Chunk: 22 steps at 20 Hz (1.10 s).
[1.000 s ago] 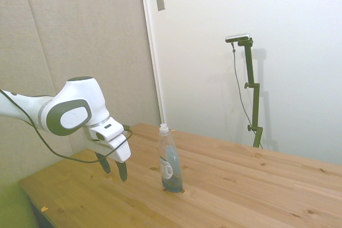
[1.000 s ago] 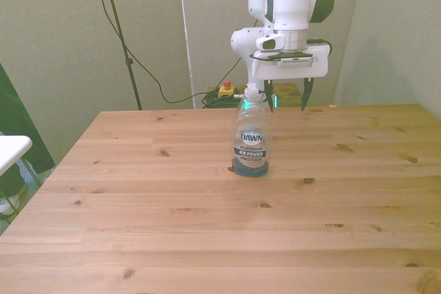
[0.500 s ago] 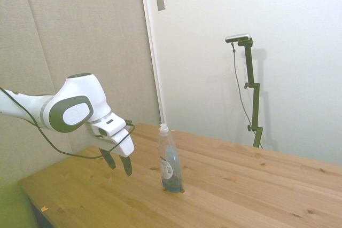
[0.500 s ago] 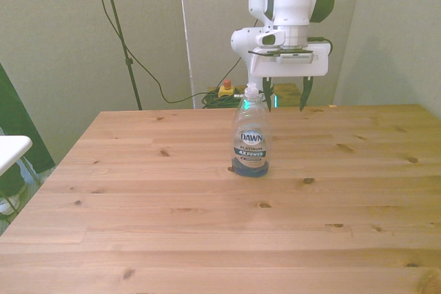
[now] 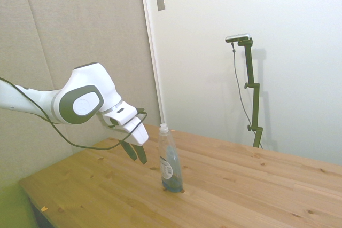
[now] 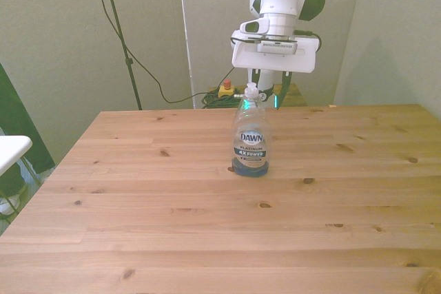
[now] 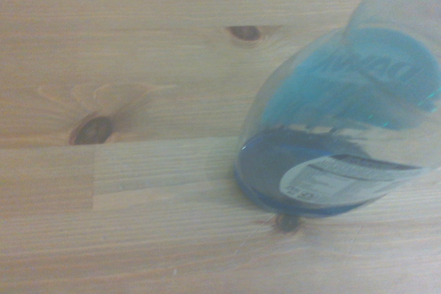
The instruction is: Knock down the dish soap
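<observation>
side view: the dish soap bottle [image 5: 170, 159] stands upright on the wooden tabletop [image 5: 240, 185], well in from every edge, with bare wood all round it and a long open stretch toward the picture's right. the tool [image 5: 135, 153] hangs above the tabletop just beside the bottle on the picture's left, about level with its upper half, apart from it. its two dark fingers [image 5: 141, 154] slant down toward the bottle with a small gap between them and nothing held. blue liquid fills only the lower part of the clear bottle; the neck and white cap are empty and pale.

front view: the dish soap bottle [image 6: 251, 137] stands near the middle of the tabletop [image 6: 207, 225], nearer the far edge than the near one. the tool [image 6: 270, 94] is behind it, and the cap hides part of one finger, so the fingers are hard to make out here.

wrist view: the dish soap bottle [image 7: 337, 129] is seen from above, blurred, its base on the tabletop [image 7: 138, 135]; a printed back label shows, unreadable, and its top is cut off at the frame's edge.
</observation>
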{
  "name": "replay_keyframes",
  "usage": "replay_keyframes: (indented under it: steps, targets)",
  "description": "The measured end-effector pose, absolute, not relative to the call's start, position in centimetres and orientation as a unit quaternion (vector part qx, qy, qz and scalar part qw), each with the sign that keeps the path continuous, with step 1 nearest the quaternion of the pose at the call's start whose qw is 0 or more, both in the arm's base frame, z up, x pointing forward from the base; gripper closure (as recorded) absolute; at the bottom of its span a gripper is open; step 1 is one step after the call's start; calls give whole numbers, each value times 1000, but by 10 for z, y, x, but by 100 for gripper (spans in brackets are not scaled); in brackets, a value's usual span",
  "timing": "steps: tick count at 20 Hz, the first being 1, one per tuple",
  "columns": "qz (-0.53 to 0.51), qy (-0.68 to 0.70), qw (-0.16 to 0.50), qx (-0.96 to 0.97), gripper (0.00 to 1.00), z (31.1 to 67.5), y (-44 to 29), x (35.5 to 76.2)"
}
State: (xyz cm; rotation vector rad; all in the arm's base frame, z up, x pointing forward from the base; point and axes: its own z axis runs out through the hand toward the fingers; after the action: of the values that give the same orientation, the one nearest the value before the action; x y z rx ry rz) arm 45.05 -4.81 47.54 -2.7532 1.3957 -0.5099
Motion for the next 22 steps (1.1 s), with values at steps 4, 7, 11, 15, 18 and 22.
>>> replay_keyframes:
  steps: [4,7,11,15,18,22]
  targets:
    - [-170,460,1,-871,100,478,-67,463]
    - [-179,470,-5,-864,100,475,-78,476]
    - [-185,483,-5,-856,100,462,-88,500]
    - [-196,492,2,-848,100,458,-87,531]
    - [-206,495,6,-844,100,460,-80,557]
    - [-219,502,2,-836,100,455,-82,591]
